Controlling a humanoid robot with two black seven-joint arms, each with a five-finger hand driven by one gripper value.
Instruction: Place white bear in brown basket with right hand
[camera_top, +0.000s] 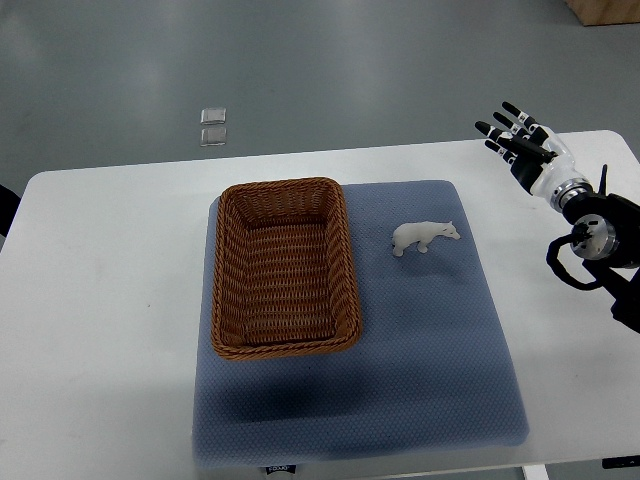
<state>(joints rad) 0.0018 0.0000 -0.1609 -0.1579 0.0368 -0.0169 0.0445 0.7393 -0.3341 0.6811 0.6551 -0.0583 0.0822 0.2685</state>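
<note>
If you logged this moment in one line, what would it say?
stage: before pickup | white bear: standing on blue mat, right of basket | brown basket: empty | right hand: open, holding nothing, apart from bear

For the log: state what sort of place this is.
Probably a robotics lab or test bench: a white table on a plain grey floor, a blue mat laid out with a brown basket and white bear.
</note>
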